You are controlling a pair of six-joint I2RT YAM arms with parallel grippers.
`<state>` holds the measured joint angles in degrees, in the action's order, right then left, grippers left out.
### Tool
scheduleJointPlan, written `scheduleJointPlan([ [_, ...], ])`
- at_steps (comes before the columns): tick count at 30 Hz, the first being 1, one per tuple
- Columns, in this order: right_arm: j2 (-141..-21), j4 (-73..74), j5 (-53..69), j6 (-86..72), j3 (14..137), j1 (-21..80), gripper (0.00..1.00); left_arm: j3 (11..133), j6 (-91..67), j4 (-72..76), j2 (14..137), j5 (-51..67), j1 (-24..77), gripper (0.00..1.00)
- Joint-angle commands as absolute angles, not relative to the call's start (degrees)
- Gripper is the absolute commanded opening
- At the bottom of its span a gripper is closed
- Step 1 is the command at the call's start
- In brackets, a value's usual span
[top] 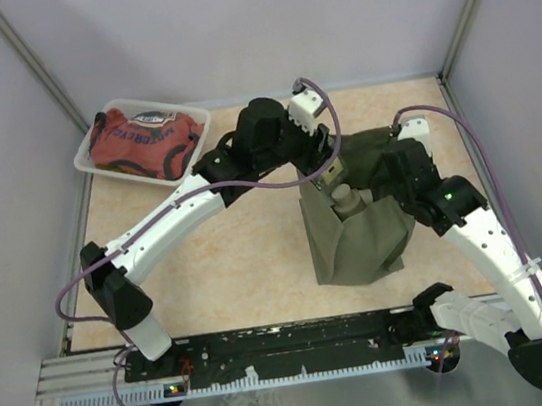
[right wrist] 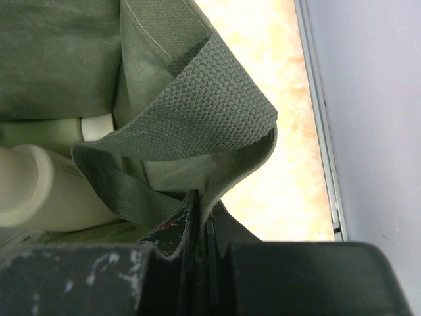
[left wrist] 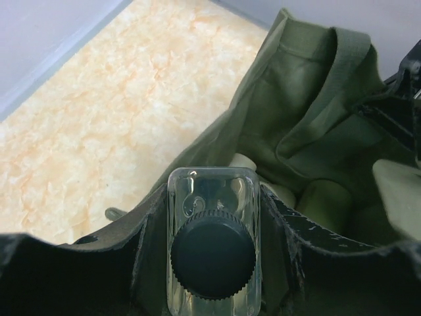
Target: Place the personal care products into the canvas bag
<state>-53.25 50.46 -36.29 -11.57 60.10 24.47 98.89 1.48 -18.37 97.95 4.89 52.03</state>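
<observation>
Clear plastic, dark cap: one bottle (left wrist: 214, 243) sits clamped in the left hand (top: 322, 162), right over the mouth of the canvas bag (top: 358, 246), which sits on the table (top: 230, 269) toward 3 o'clock. The right hand (right wrist: 200, 220) is pinched tight on the bag's webbing strap (right wrist: 197, 112) at the mouth's 3 o'clock side — a cream bottle (right wrist: 39, 187) lies inside.
</observation>
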Motion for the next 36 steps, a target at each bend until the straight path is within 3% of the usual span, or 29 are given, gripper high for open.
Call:
scheduleJointPlan([
  [1,-53.1,50.8,-34.7,-12.0,59.6,24.2,0.00,107.5,5.2,-7.9,97.7,1.6,52.1,0.00],
  [10,-53.7,49.8,-34.4,-11.9,58.5,24.2,0.00,108.4,8.8,-8.8,105.2,0.2,52.4,0.00],
  [25,-54.1,49.6,-34.1,-12.2,58.2,24.2,0.00,106.2,21.8,-8.6,109.1,11.8,53.1,0.03],
  [27,-54.0,49.6,-33.8,-12.3,58.1,24.3,0.00,106.4,22.5,-10.1,109.6,13.7,53.2,0.12],
  [29,-53.9,49.3,-33.3,-12.5,58.1,24.1,0.00,105.6,22.3,-10.3,109.9,14.4,53.1,0.38],
  [34,-54.4,48.8,-32.6,-12.4,58.2,24.2,0.00,101.7,21.2,-7.4,108.8,13.5,53.1,0.87],
  [35,-54.5,48.8,-32.6,-12.4,58.3,24.2,0.00,101.4,20.9,-7.0,108.7,13.2,53.1,0.97],
  [36,-54.6,48.8,-32.6,-12.4,58.3,24.2,0.00,101.2,20.8,-6.8,108.5,13.1,53.0,0.99],
])
